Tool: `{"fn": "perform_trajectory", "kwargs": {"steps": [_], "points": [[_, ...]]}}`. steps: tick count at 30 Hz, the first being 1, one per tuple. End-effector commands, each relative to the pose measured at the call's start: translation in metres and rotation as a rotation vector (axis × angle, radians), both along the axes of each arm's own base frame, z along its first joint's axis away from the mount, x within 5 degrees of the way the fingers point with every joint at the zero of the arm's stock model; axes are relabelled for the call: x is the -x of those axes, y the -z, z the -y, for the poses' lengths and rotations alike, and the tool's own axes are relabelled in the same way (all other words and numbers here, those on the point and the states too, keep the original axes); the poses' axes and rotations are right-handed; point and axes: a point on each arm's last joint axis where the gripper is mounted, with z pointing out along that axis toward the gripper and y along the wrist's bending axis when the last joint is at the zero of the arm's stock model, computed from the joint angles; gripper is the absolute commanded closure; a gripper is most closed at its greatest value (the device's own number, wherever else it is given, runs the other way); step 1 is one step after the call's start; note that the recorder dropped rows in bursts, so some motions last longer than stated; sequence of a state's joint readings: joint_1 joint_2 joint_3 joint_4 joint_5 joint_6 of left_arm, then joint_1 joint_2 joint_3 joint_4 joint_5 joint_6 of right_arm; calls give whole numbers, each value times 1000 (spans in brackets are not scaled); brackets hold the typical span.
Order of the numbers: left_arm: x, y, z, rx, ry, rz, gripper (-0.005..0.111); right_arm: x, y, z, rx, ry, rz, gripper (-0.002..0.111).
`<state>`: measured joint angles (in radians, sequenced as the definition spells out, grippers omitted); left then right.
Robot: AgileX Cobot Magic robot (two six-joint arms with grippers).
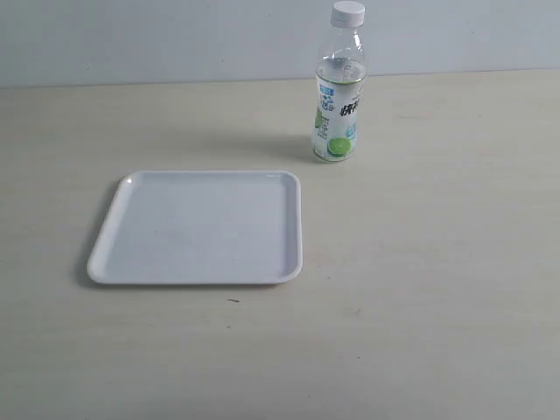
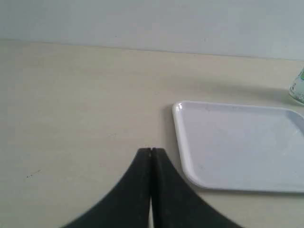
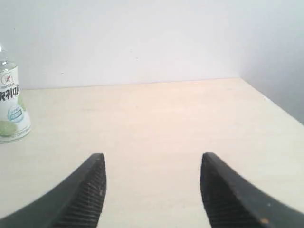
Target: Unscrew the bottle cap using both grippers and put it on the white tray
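Observation:
The bottle (image 1: 337, 105) stands upright on the table behind the tray's far right corner, with its white bottle cap (image 1: 347, 12) screwed on top. The white tray (image 1: 199, 229) lies flat with nothing on it. Neither arm shows in the exterior view. In the left wrist view my left gripper (image 2: 151, 151) is shut, its black fingers pressed together over bare table beside a corner of the white tray (image 2: 242, 147); a sliver of the bottle (image 2: 299, 88) shows at the edge. My right gripper (image 3: 152, 164) stands open with nothing between its fingers, the bottle (image 3: 12, 109) off to one side, its cap out of frame.
The table (image 1: 437, 262) is pale wood with a light wall behind it. In the right wrist view the table's edge (image 3: 273, 107) runs close by, and a wall corner rises behind it.

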<state>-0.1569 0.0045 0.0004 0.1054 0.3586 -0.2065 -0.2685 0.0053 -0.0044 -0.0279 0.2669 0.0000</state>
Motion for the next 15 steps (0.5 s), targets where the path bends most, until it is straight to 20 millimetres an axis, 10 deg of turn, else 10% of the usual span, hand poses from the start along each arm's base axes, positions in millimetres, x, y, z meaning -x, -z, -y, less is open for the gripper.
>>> {"fn": "perform_trajectory", "kwargs": {"steps": [1, 11, 15], "points": [[0, -1, 0, 9, 3, 9, 107, -2, -13, -1, -133, 1, 200, 52], [0, -1, 0, 9, 3, 9, 107, 19, -70, 3, -207, -12, 926, 52], [0, -1, 0, 9, 3, 9, 107, 18, -67, 5, -252, 1, 903, 52]]}}
